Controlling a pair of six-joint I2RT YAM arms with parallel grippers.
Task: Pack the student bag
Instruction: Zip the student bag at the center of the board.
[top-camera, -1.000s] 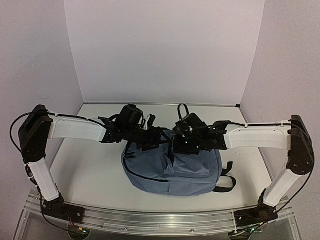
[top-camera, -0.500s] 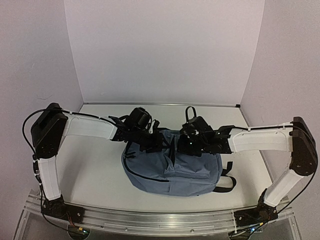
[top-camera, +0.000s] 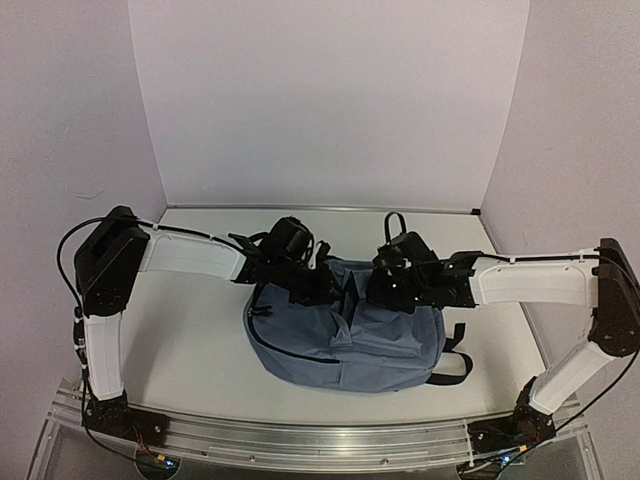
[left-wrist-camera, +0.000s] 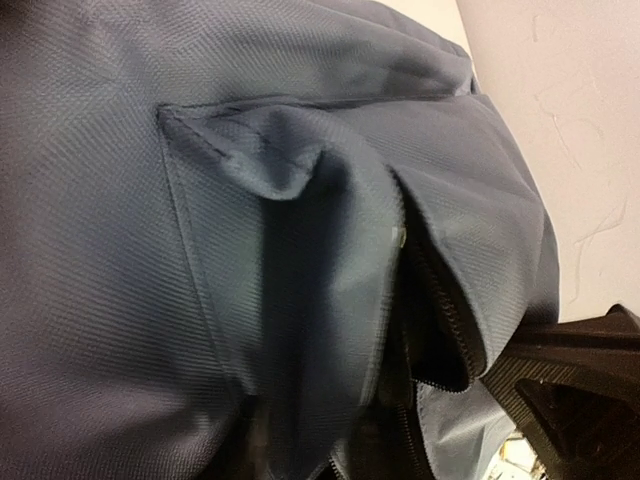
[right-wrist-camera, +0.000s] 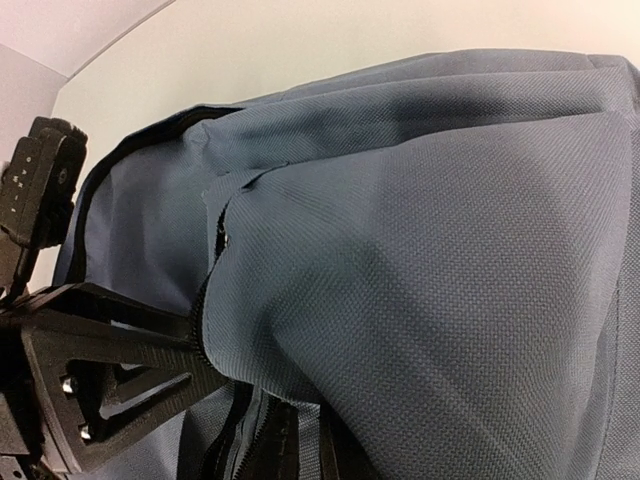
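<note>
The student bag, slate-blue, lies in the middle of the table with its top end toward the left. My left gripper is over the far half of the bag. In the left wrist view a raised fold of the bag runs down into the left gripper, which is closing on it; the fingers barely show. My right gripper is just to the right. Bag fabric and a black zipper edge bunch into the right gripper, which is shut on them.
Black straps trail off the bag's right side. Pale walls close the table at the back and both sides. A metal rail with the arm bases runs along the near edge. The two grippers stand close together, each in the other's wrist view.
Both grippers have shifted rightward across the bag. The left arm has reached further in and its jaws have narrowed around the fabric fold. The right gripper stayed shut.
</note>
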